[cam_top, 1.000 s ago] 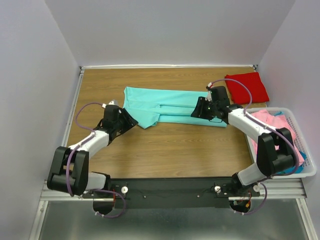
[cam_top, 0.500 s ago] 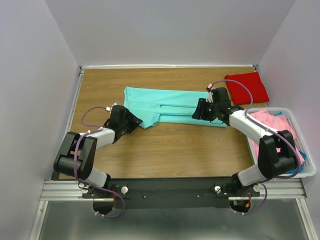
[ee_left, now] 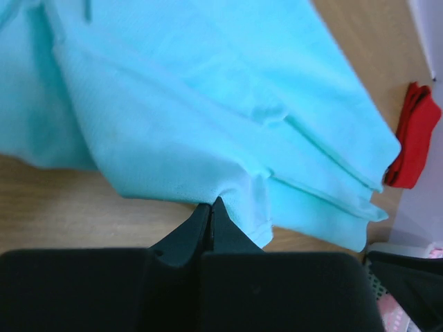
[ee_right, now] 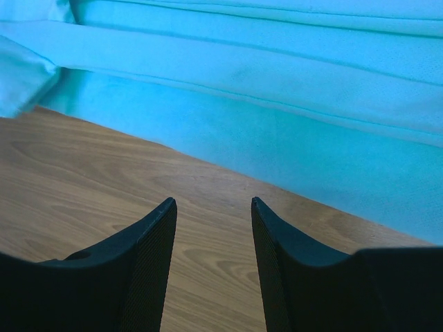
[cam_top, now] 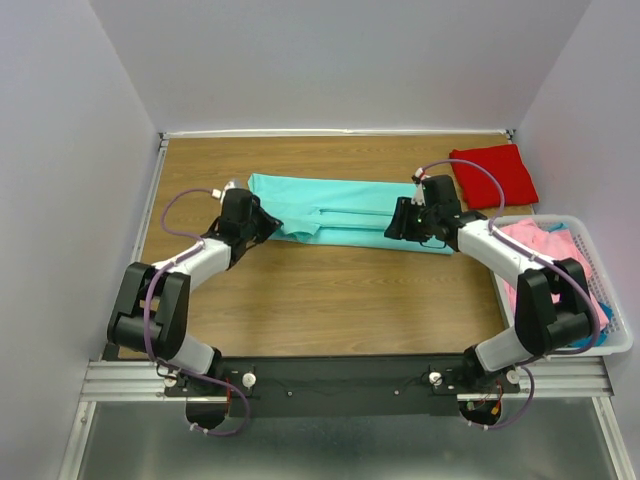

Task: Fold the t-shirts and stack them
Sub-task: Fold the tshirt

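Since a second ago my left tool (cam_top: pixel 266 226) has swung inward and toward the far side of the tabletop (cam_top: pixel 330 300), and the left end of the aqua shirt (cam_top: pixel 340 215) has come with it. The flap that hung toward me at that end is now drawn up against the rest of the cloth, so the shirt lies as a narrower band. My right arm has barely shifted.

The left tool is clenched on the aqua shirt. In the left wrist view its fingertips (ee_left: pixel 210 211) meet with no gap and pinch the near edge of a fold, and the cloth spreads away from that pinch in several layers.

My right tool (cam_top: pixel 398 226) is released. In the right wrist view its two fingers (ee_right: pixel 154 238) stand apart over bare wood, holding nothing, with the near edge of the aqua shirt just beyond their tips.

The aqua shirt lies across the middle of the far half of the tabletop, long side running left to right between my two tools. The red shirt (cam_top: pixel 493 174) lies folded at the far right corner, apart from the aqua one. A white basket (cam_top: pixel 620 340) stands at the right edge, with a pink shirt (cam_top: pixel 530 240) heaped inside and some blue cloth showing at its near end.
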`<state>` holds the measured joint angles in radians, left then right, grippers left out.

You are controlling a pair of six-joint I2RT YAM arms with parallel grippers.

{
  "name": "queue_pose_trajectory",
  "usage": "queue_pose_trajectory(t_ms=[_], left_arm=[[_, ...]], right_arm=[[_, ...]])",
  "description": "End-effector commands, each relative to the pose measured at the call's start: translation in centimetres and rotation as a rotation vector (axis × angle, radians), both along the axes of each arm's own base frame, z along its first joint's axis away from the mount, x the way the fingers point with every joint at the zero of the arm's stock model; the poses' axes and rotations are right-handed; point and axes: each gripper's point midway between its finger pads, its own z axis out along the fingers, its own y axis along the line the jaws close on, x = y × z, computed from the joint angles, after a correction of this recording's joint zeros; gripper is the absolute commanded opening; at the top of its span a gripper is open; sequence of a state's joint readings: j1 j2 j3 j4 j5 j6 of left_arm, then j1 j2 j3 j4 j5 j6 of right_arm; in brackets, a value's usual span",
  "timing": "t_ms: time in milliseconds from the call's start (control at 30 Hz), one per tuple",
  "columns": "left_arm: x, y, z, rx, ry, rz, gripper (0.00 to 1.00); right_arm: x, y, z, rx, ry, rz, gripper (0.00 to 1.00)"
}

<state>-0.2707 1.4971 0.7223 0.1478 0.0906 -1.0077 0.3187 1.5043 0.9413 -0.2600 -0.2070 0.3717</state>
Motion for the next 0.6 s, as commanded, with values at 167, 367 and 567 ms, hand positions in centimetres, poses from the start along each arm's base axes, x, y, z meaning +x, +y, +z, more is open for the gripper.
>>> queue_pose_trajectory(t_ms=[167,367,567], left_arm=[[4.9,-0.4,1.8,0.152,-0.053,-0.081,0.01],[9.0,-1.6,1.6,0.188,-0.066,-0.130,0.32],[12.4,-2.0,3.0,0.239,-0.106,-0.138,0.63]], right_arm=[[0.4,-0.1,-0.7,-0.028,-0.004,0.025,0.55],[0.3,-0.3,-0.5,-0.043,-0.022,0.049,0.54],[0.6,-0.7,-0.6,-0.066,-0.026,0.029,0.55]])
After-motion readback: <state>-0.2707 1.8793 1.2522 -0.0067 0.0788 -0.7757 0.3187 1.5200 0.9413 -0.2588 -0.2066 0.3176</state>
